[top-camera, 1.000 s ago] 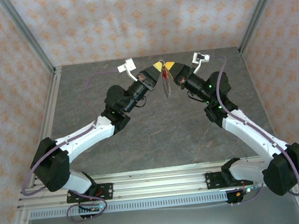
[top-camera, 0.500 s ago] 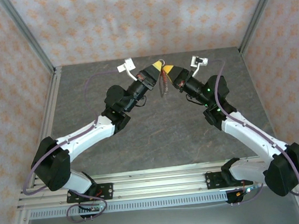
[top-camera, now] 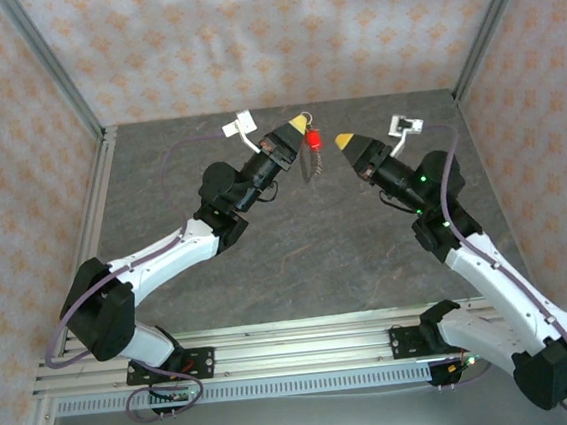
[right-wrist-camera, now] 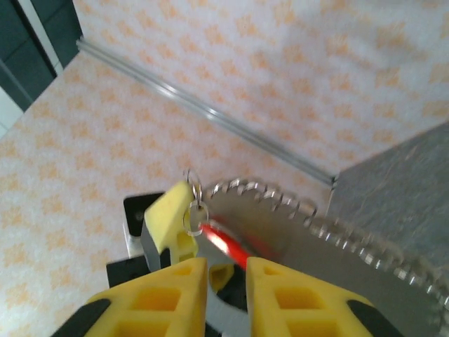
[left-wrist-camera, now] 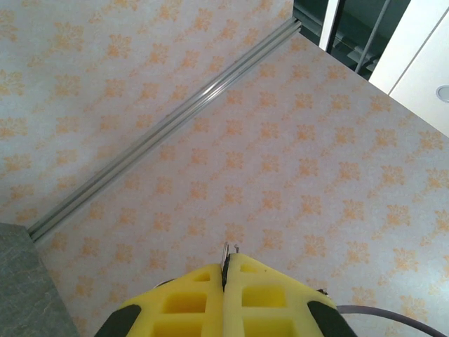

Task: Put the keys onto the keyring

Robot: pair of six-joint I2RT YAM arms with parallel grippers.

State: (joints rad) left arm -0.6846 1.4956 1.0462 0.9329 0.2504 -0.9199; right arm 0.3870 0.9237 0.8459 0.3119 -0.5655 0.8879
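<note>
My left gripper (top-camera: 298, 124) is raised over the back of the table and shut on the keyring. A thin bit of its wire (left-wrist-camera: 226, 247) pokes out between the closed yellow fingers (left-wrist-camera: 196, 288). The red key (top-camera: 311, 142) hangs just under that fingertip, off a small ring (right-wrist-camera: 195, 215). The beaded chain (top-camera: 309, 170) dangles below it. In the right wrist view the key (right-wrist-camera: 226, 243) and chain (right-wrist-camera: 295, 200) are blurred, just beyond my right gripper (right-wrist-camera: 226, 270). That gripper (top-camera: 345, 142) stands open, empty and apart from the key, to its right.
The grey stone-patterned tabletop (top-camera: 297, 251) lies below both raised arms. Patterned walls with aluminium posts (top-camera: 54, 74) close in the back and sides. A metal rail (top-camera: 277, 349) runs along the near edge by the arm bases.
My right gripper has opened, let go of the key and drawn back to the right. The key and chain now hang swinging from my left gripper, which has stayed put.
</note>
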